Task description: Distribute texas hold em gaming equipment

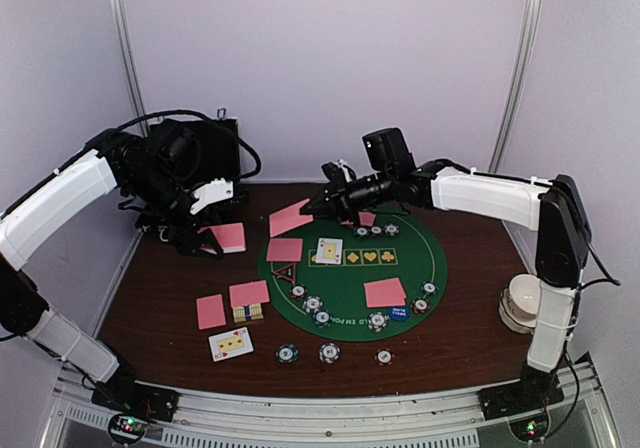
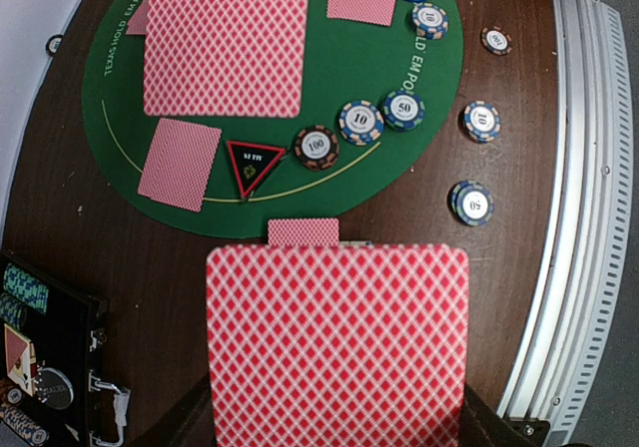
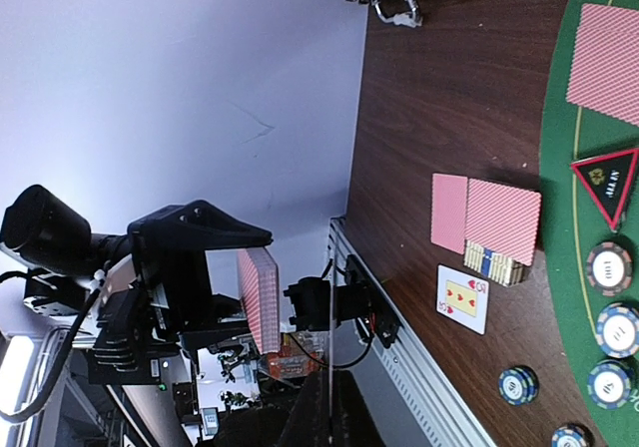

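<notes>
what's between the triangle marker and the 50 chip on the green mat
A dark 100 chip next to the triangle marker, then a blue 10 chip beside the 50 chip, seen in the left wrist view.

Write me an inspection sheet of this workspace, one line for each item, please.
Surface: brown table with a round green mat.
Job's things: pink-backed cards on mat and table, two face up; chips along the mat's near edge and beyond it; triangle marker on the mat.
Clutter: black case far left; white cup at right.
Grippers: left gripper holding a card deck; right gripper shut at the edge of another card, hold unclear.
Cables: black cable loops over the left arm.
Surroundings: pale walls; metal rail at the near edge.
</notes>
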You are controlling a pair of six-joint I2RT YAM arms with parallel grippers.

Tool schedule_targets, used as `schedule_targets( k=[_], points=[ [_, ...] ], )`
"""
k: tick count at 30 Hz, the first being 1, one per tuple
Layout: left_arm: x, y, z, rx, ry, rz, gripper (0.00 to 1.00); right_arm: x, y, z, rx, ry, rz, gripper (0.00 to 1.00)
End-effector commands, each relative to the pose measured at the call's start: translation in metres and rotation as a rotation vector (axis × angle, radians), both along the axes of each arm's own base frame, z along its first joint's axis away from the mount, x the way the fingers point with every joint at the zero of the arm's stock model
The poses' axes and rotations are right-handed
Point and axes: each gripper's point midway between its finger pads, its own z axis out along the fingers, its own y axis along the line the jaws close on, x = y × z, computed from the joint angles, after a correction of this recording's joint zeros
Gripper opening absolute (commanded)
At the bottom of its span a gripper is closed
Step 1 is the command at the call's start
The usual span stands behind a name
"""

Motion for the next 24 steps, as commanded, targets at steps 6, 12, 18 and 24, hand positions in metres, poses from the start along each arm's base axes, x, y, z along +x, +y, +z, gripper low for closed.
schedule_targets(
  k=[6,12,18,24],
  points=[
    [0.004,-0.001,0.014,-0.032,-0.063,-0.011,0.00,0.030,-0.063,-0.012,-0.469,-0.271,0.003,0.00],
    [0.004,0.000,0.016,-0.032,-0.065,-0.011,0.00,0.066,-0.098,-0.063,-0.878,-0.454,0.000,0.00],
    [0.003,0.001,0.014,-0.025,-0.060,-0.014,0.00,0.098,-0.124,-0.072,-1.293,-0.823,0.010,0.00],
    [0.003,-0.001,0.015,-0.032,-0.055,-0.014,0.00,0.119,-0.110,-0.069,-1.471,-1.125,0.028,0.00]
  ],
)
